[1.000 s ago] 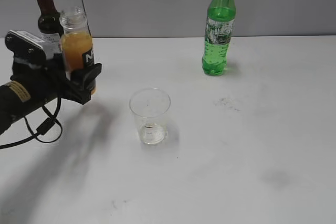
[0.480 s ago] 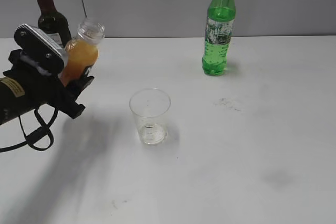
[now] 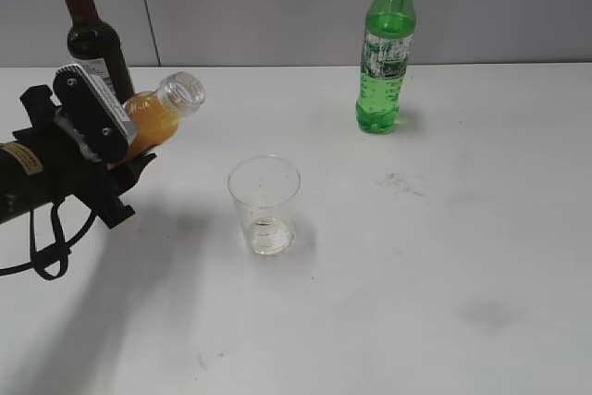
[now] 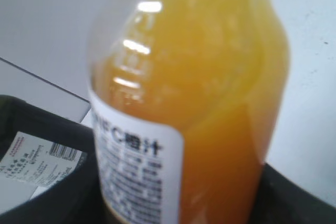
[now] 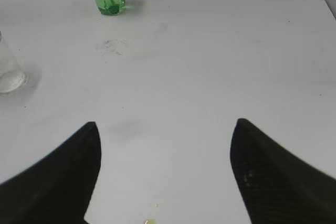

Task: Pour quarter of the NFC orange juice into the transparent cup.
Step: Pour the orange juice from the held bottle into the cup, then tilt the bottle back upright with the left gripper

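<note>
The NFC orange juice (image 3: 157, 117), a small clear plastic bottle of orange liquid with its cap off, is clamped in the left gripper (image 3: 116, 150) and tilted with its open mouth aimed toward the transparent cup (image 3: 265, 203), a clear tapering plastic tumbler on the white table (image 3: 444, 256), yet it sits well left of the rim. We find no orange liquid in the cup, so we judge the pour not begun: the bottle must reach over the cup before tipping. The right gripper (image 5: 165, 145) hangs spread and empty.
</note>
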